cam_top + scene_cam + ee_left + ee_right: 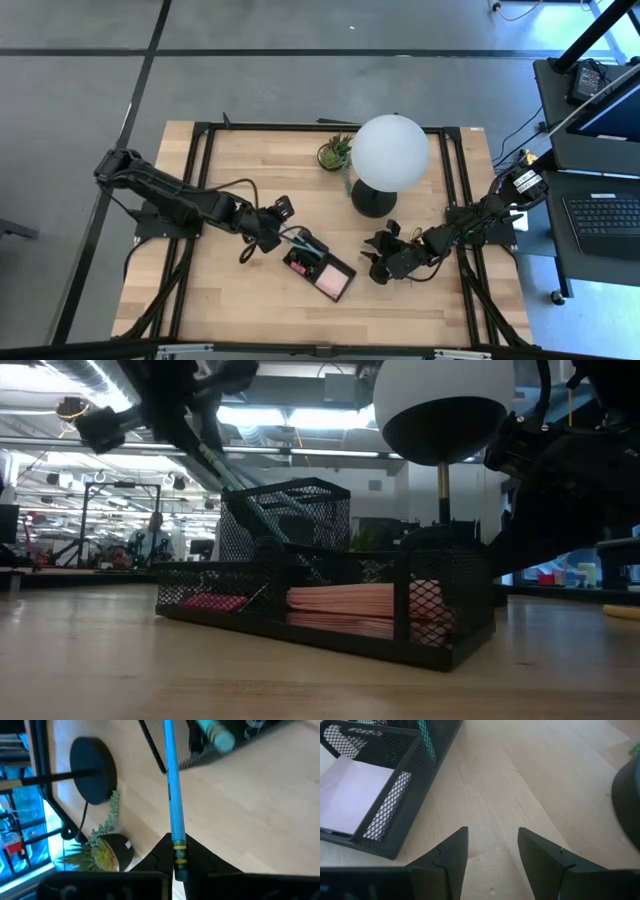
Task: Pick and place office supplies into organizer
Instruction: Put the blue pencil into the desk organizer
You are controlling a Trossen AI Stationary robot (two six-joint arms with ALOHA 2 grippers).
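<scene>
The black mesh organizer [303, 258] sits at the table's middle, with a pink sticky-note pad [334, 281] lying in its right compartment. My left gripper [277, 236], just left of the organizer, is shut on a pale blue-green pencil [172, 785]. The pencil slants down toward the organizer's tall mesh cup [300, 520], where another pencil [215, 735] stands. My right gripper [384, 262] hovers open to the right of the organizer with nothing between its fingers [450, 855]. My left gripper pinches the pencil's metal-banded eraser end [178, 851] between its two fingers. The fingers slant down from the table's left side and lie along the pencil. The pencil [222, 468] is clear of the table, tilted down from the fingers into the cup's opening.
A white globe lamp [390, 150] on a round black base [372, 203] stands just behind the organizer, with a small potted plant [336, 152] to its left. Bare wood lies in front of the organizer and to the table's left.
</scene>
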